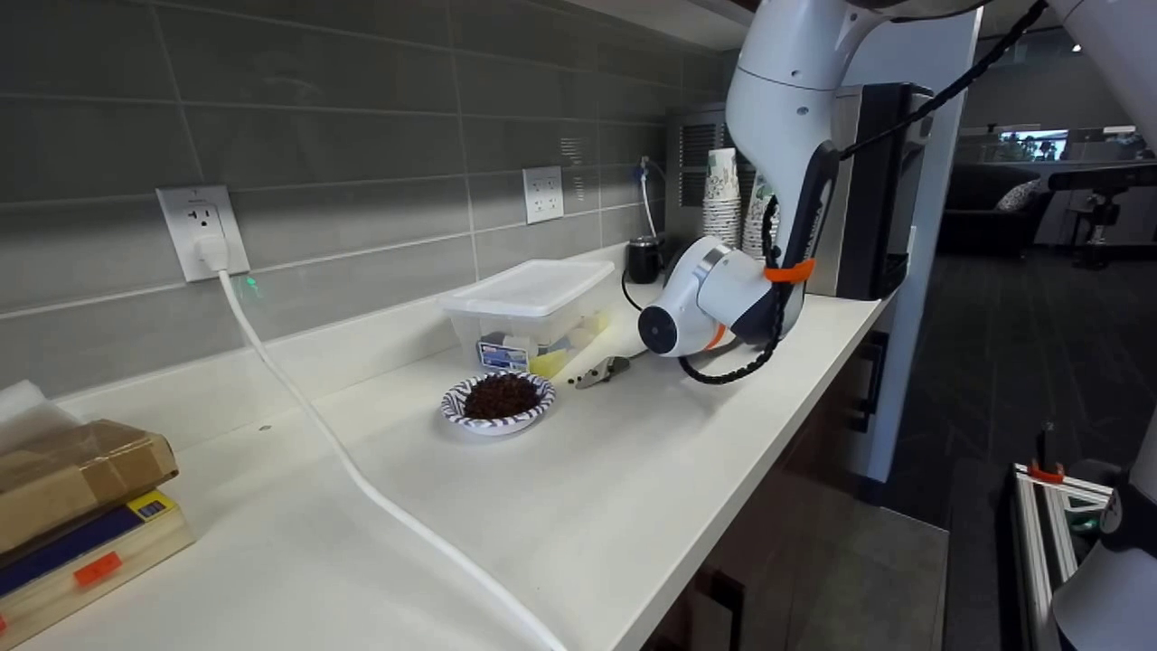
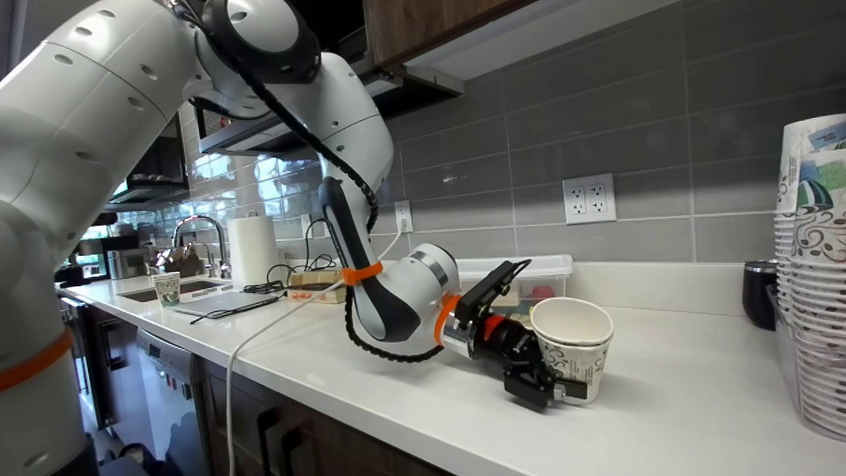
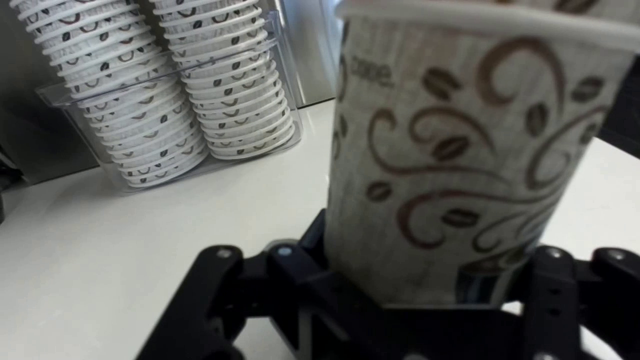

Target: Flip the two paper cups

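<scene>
Whitish paper cups [image 2: 574, 360], two of them nested with both mouths up, stand roughly upright at the fingers [image 2: 572, 388], on or close over the white surface [image 2: 674, 403]; I cannot tell whether their base touches it. In the wrist view the outer cup, printed with brown swirls and coffee beans, sits between the fingers, which are parted around its lower part. Whether they are grasping it or only standing either side, I cannot tell. Beyond it, in the same view, two stacks [image 3: 235, 115] of similar cups stand in a clear tray [image 3: 205, 172], well apart from the nested pair. In both exterior views a lidded plastic box [image 1: 535, 303] stands near the tiled wall [image 1: 343, 217]; just beside it, in an exterior view, is a patterned bowl [image 1: 495, 428] of dark bits. A dark tumbler [image 2: 759, 297] also stands near the wall.
</scene>
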Action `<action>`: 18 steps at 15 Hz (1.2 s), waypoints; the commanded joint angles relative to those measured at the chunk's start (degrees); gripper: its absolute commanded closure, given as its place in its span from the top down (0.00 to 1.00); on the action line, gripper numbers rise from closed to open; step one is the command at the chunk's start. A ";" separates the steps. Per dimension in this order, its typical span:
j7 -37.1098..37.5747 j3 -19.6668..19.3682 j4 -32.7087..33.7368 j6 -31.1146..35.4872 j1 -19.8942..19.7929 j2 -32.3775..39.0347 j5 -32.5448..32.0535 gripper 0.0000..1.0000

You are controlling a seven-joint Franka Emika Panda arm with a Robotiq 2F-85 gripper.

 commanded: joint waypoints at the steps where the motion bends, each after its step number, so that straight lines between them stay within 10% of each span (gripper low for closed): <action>1: 1.39 1.05 0.25 0.99 -0.89 -0.47 1.19 0.36; 9: -5.39 6.70 5.01 2.81 0.36 -9.65 23.02 0.35; 18: 6.15 2.17 4.99 9.93 -1.25 -16.01 28.36 0.35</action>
